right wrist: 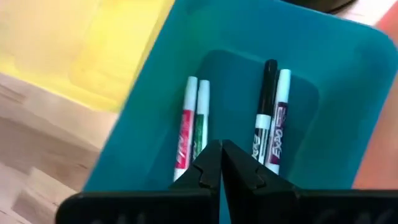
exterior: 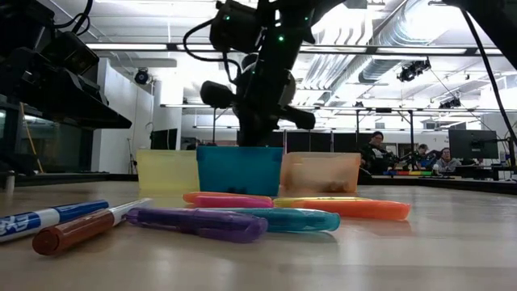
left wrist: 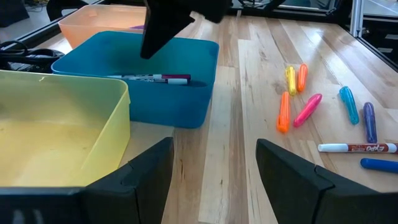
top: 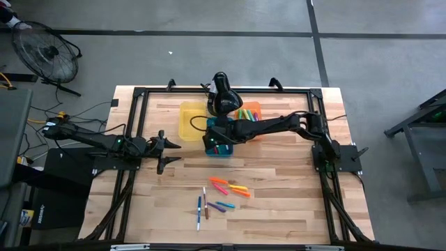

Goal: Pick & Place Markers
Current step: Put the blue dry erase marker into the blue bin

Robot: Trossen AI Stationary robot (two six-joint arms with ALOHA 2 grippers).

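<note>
**Loose markers lying nearer than the bins**

The right gripper point(top: 221, 141), fingers pressed together and empty, is hovering over the blue bin point(top: 209, 149). The loose markers point(top: 224, 192) are lying nearer, midway between the arms, mostly left-right. The left gripper point(top: 169, 152) is waiting spread.

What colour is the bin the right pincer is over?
Teal-blue plastic bin, between the yellow and orange ones; clearest in the right wrist view.

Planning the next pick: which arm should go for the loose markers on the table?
Probably the left. Its tool is open and empty, low over the table facing the markers. The right tool is shut, empty and over the blue bin, so it would first have to pull back.
</note>
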